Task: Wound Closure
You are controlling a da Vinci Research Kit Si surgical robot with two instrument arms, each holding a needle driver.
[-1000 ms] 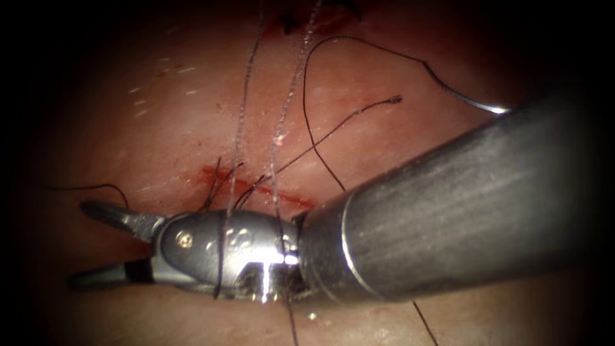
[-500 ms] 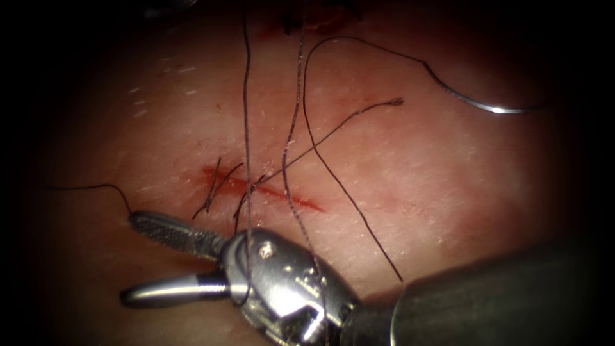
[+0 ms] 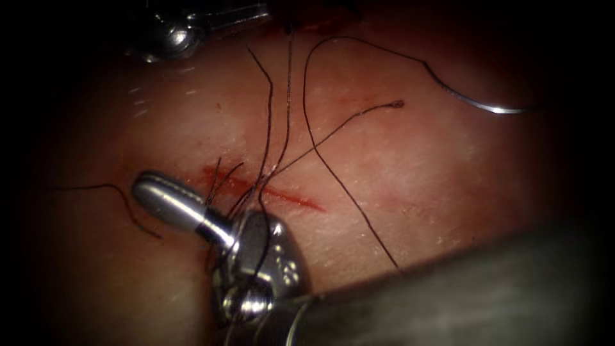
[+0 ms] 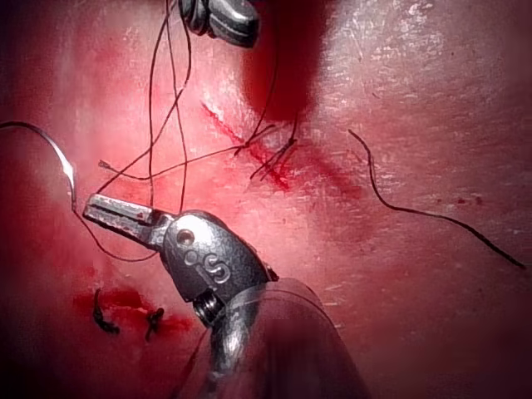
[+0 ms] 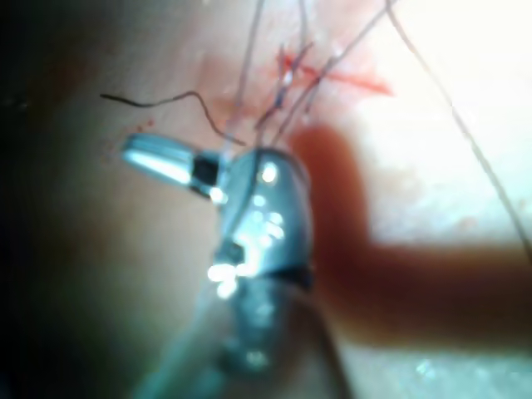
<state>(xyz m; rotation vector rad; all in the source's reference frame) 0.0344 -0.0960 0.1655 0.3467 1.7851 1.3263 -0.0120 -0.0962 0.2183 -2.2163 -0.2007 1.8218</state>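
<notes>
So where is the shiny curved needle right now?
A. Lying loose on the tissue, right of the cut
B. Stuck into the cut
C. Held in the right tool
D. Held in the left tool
A. The needle lies free on the tissue, to the right of the cut, and neither the right end effector nor the left end effector is holding it.

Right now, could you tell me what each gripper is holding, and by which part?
The left gripper appears to grip the thread mid-jaw. The right gripper is shut; whether it holds anything cannot be told. The needle lies free on the tissue.
</notes>
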